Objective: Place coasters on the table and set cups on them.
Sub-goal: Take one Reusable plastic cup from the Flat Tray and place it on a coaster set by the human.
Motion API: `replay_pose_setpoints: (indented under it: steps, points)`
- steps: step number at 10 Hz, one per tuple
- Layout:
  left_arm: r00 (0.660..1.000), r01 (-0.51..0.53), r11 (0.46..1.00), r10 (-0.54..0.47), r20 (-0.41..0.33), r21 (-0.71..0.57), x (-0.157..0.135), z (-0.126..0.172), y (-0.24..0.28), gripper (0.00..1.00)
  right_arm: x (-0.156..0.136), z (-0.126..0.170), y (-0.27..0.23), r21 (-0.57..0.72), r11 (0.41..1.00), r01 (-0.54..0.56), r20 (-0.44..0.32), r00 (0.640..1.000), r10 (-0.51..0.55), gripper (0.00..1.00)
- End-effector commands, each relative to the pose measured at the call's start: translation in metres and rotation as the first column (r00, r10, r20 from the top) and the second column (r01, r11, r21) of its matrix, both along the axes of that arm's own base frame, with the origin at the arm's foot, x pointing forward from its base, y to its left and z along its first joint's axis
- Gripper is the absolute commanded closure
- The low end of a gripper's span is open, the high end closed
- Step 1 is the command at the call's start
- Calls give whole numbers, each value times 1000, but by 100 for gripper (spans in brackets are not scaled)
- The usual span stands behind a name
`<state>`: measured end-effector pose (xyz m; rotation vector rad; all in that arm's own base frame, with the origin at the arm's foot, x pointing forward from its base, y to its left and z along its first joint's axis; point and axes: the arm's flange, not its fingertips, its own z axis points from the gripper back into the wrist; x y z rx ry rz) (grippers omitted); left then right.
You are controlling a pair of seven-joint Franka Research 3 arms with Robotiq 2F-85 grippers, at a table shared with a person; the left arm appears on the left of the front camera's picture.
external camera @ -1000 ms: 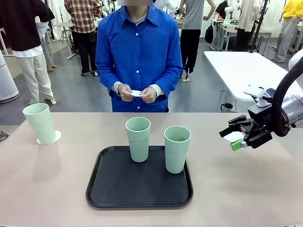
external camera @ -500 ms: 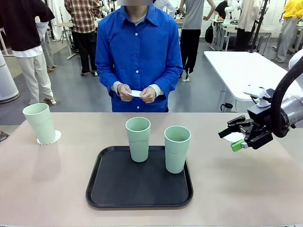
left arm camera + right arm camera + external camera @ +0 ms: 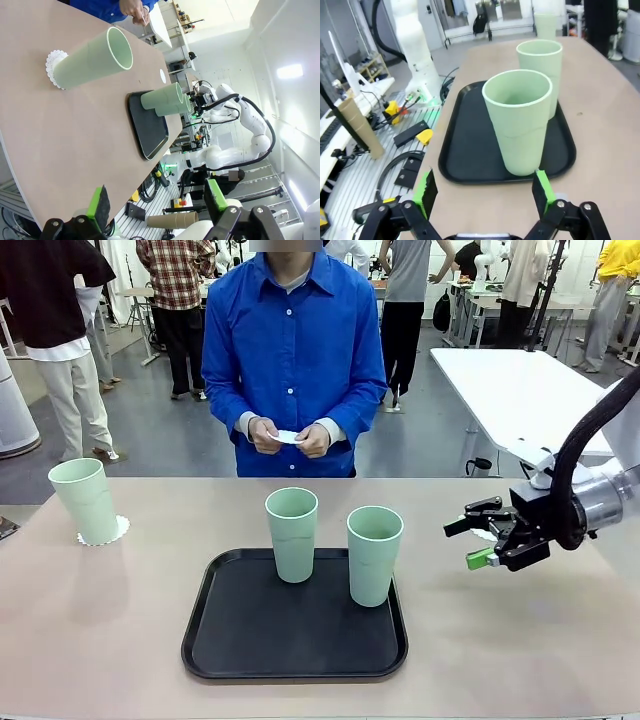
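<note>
One pale green cup stands on a lacy white coaster at the table's far left. Two more cups stand on the black tray. My right gripper hovers open and empty just right of the tray, facing the nearer cup. A second coaster lies on the table partly behind it, also seen as a white disc. The person holds a third coaster in both hands. My left gripper is open and empty, well back from the left cup.
The tray takes up the middle front of the table. The person stands at the far edge. A white table stands behind on the right. Bare tabletop lies between the left cup and the tray, and right of the tray.
My right gripper has moved left and slightly down toward the tray's right cup, still open. The cups, coasters and the person's hands have stayed put.
</note>
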<state>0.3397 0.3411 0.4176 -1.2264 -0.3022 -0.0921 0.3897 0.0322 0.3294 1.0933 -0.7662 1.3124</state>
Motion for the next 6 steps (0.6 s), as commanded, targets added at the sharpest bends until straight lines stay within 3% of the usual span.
replay_pose_setpoints:
  steps: [1,6]
  points:
    - [1000,7,1000,-7,4,-5,-3,1,1,0,9,-25,5,20,999,47,65,997,-48,0]
    - [1000,7,1000,-7,4,-5,-3,1,1,0,25,-61,32,0,1000,26,23,999,-26,0]
